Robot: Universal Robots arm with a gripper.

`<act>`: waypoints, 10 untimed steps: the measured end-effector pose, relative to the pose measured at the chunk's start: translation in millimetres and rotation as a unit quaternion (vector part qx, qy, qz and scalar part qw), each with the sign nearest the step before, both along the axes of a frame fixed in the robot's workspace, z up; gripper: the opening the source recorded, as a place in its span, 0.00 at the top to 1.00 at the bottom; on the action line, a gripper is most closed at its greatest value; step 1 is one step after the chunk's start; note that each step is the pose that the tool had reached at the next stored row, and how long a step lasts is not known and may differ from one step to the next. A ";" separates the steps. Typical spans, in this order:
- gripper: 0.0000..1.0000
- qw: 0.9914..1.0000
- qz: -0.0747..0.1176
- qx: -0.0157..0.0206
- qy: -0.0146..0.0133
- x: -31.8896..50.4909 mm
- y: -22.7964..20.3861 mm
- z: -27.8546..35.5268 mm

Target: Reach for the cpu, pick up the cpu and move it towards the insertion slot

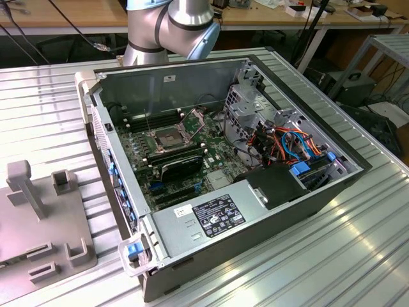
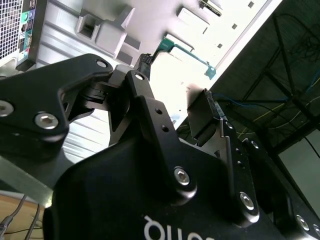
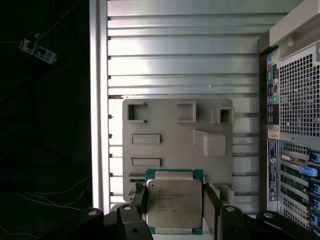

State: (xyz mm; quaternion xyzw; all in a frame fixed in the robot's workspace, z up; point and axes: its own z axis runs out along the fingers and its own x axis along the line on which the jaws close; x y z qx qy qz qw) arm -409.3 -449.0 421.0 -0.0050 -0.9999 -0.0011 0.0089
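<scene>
The cpu (image 3: 174,202) is a square silvery chip on a green board, and it sits between the two black fingers of my gripper (image 3: 174,206) in the first wrist view. The fingers press on its two opposite sides, and it hangs well above the grey fixture plate (image 3: 165,125). Its green edge (image 2: 186,54) also shows past the fingertips (image 2: 145,60) in the second wrist view. The insertion slot (image 1: 167,136) lies on the motherboard inside the open computer case (image 1: 211,83). It has a dark centre and a silver frame, and its hinged plate (image 1: 193,118) is raised.
The grey fixture plate (image 1: 38,224) with raised blocks lies at the exterior view's left on the ribbed metal table (image 1: 358,256). Inside the case are a black finned card (image 1: 182,165), a labelled power-supply box (image 1: 214,217) and a drive cage with coloured cables (image 1: 281,137). The arm (image 1: 169,25) rises behind the case.
</scene>
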 end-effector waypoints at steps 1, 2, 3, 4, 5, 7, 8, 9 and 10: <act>0.45 1.000 0.000 0.000 0.000 1.1 0.0 0.0; 0.45 1.000 0.000 0.000 0.000 1.6 0.0 0.0; 0.45 1.000 0.000 0.000 0.000 2.2 0.0 0.0; 0.45 1.000 0.000 0.000 0.000 2.8 0.0 0.0; 0.45 1.000 0.000 0.000 0.000 3.5 0.0 0.0; 0.45 1.000 0.000 0.000 0.000 4.7 0.0 0.0; 0.45 1.000 0.000 0.000 0.000 6.2 0.0 0.1; 0.45 1.000 0.000 0.000 0.000 7.9 0.0 0.1; 0.45 1.000 0.000 0.000 0.000 8.8 0.0 0.1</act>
